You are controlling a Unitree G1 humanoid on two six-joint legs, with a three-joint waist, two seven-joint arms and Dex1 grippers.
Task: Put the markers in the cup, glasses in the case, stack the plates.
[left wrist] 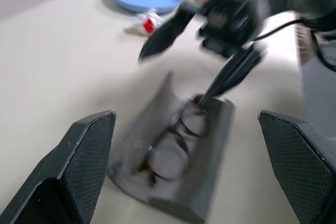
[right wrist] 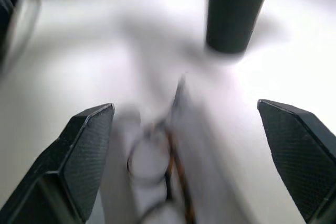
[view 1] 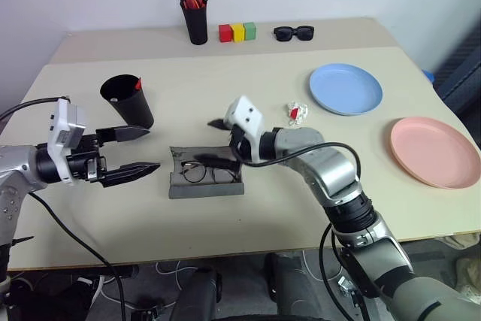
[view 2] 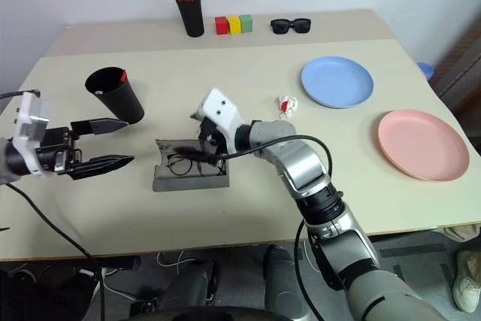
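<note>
Two tools work over a beige table (view 1: pixel 90 231). Farthest left, the left tool (view 1: pixel 143 149) hangs level with its black fingers spread wide and nothing between them, pointing toward the middle of the table. Just behind it stands the black cup (view 1: pixel 128 101), upright, with a red marker tip (view 1: pixel 137 82) showing at its rim. Near the middle, the grey case (view 1: pixel 206 180) lies open on the table with the wire-framed glasses (view 1: pixel 207 173) resting inside it. The right tool (view 2: pixel 197 134) sits over the case, its fingers wide apart and gripping nothing; one finger reaches down close to the glasses, though whether it touches them cannot be told. Right of that arm lies a small white and red crumpled object (view 1: pixel 297 113). Farther right, the light blue plate (view 1: pixel 346 89) and the pink plate (view 1: pixel 434 151) lie apart, not stacked. Along the back edge stand a pen holder (view 1: pixel 195 14), three coloured blocks (view 1: pixel 237 31) and black sunglasses (view 1: pixel 293 32).
</note>
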